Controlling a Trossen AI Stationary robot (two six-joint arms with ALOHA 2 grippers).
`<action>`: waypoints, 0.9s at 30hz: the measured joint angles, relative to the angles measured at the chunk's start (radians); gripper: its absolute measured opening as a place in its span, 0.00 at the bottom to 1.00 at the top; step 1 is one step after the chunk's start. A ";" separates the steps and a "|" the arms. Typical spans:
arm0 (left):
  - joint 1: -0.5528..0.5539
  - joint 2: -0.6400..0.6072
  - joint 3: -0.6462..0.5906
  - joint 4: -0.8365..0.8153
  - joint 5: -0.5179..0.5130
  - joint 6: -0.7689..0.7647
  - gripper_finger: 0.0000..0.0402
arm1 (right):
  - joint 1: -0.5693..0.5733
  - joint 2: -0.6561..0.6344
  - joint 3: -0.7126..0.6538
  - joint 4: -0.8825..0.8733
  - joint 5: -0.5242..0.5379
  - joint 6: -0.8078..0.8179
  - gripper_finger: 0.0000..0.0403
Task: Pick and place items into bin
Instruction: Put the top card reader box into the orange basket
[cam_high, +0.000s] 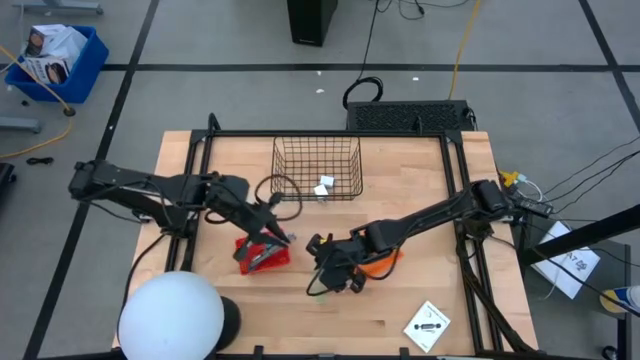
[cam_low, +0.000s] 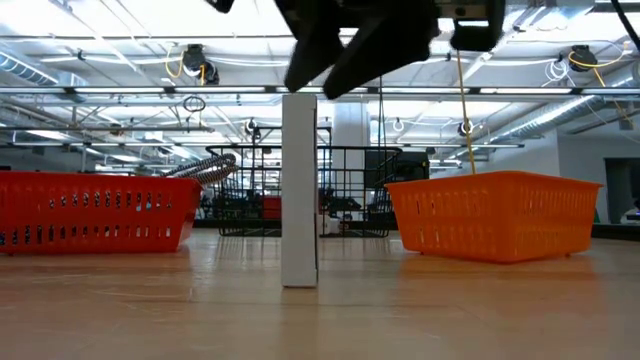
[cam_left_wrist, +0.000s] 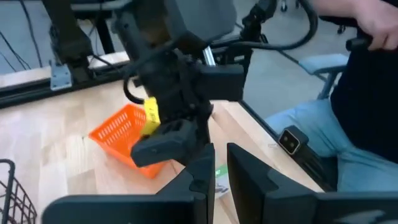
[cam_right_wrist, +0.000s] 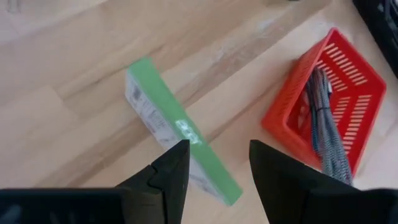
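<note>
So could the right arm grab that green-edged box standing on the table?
Probably yes. The right gripper hangs open directly over the box, with nothing between them. The red bin sits off to one side, clear of the way down.

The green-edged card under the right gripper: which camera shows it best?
Right wrist view: the card stands on edge just below the open right gripper. Low view shows its white face. Left wrist shows a sliver; the high view hides it.
</note>
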 joint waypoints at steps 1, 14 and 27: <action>0.000 -0.015 -0.022 0.029 0.000 -0.003 0.12 | -0.001 0.010 0.018 -0.017 0.001 -0.015 0.40; -0.018 -0.044 -0.093 0.106 -0.003 -0.025 0.12 | 0.001 0.135 0.109 -0.178 0.113 -0.159 0.40; -0.045 -0.045 -0.093 0.115 -0.011 -0.031 0.12 | 0.035 0.130 0.109 -0.173 0.174 -0.156 0.06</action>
